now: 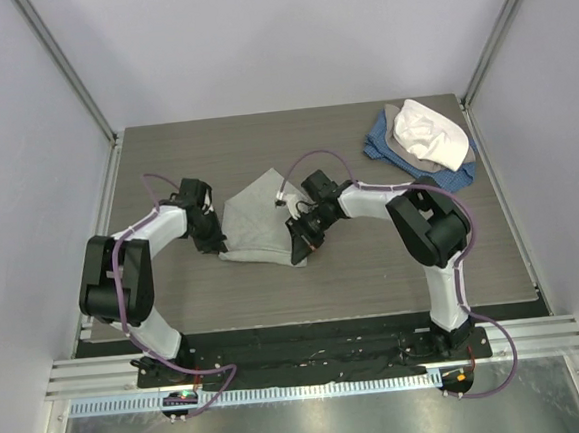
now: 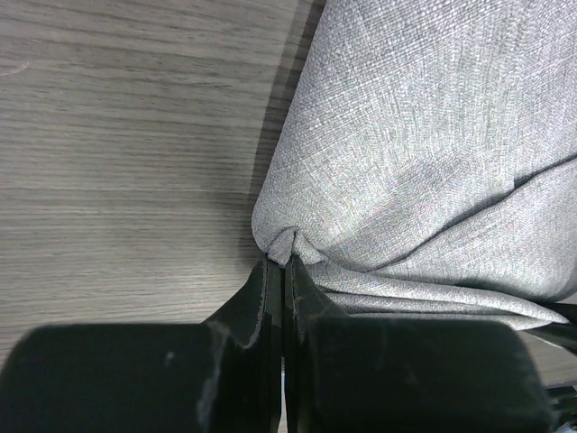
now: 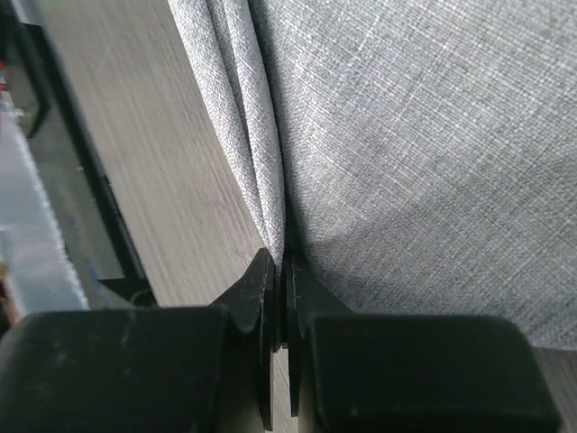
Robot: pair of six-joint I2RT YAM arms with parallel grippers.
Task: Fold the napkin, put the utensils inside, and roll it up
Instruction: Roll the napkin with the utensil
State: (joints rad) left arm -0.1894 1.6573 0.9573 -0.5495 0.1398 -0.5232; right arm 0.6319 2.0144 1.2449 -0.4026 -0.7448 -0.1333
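Left arm: elbow folded back near the left edge of the worktop (image 1: 374, 270), forearm reaching inward and low.
Left hand (image 2: 284, 267): closed tight, pinching the near left corner of the napkin (image 1: 254, 217).
Napkin: light grey and doubled over, lying mid-worktop between the two hands, with layers stacked along its near edge.
Right hand (image 3: 281, 268): pressed closed on the near right corner, cloth layers caught between its fingers.
Right arm: elbow out towards the right edge, forearm angled inward.
Heap of cloths (image 1: 424, 141): blue, grey and white, at the far right corner, well apart from the napkin.

Lt grey napkin (image 1: 255, 224); blue, grey, white cloths (image 1: 424, 144); grey woodgrain tbl (image 1: 374, 270)
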